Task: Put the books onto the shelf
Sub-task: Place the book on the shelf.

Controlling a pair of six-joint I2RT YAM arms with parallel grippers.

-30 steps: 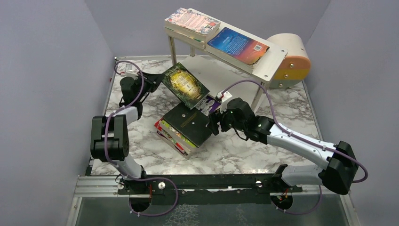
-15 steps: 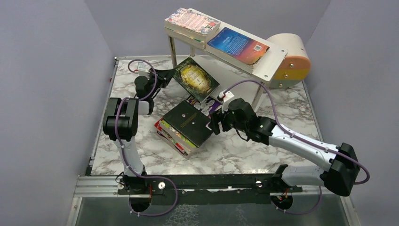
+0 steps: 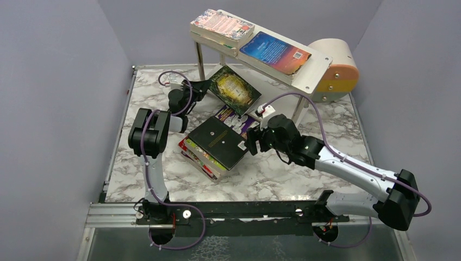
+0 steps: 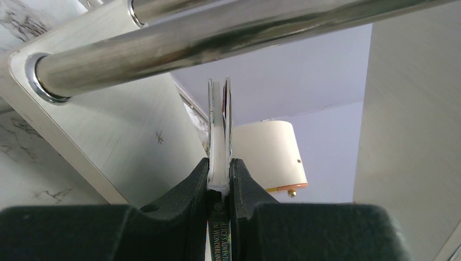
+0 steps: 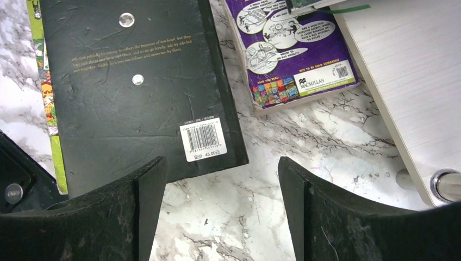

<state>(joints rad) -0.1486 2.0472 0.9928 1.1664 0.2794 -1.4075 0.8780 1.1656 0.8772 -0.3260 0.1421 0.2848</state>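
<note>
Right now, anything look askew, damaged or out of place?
Nothing spilled or damaged. The stack on the table is fanned: the black book on top sits rotated against the rest. The purple book lies loose beside the stack, by the lower board of the shelf. The left gripper holds the green book tilted in the air.

A metal leg (image 4: 228,38) crosses just ahead of the green book (image 3: 235,89); the lower board (image 5: 413,70) of the shelf (image 3: 318,65) lies bare.

1. Marble table (image 3: 304,174): carries shelf (image 3: 314,75) on metal legs, round box (image 3: 337,68) at far right, book stack (image 3: 209,155) with black cover uppermost, purple book (image 3: 234,117) flat just beside stack.
2. Shelf top board: pink-patterned book (image 3: 223,23) and blue book (image 3: 274,51), flat, side by side.
</note>
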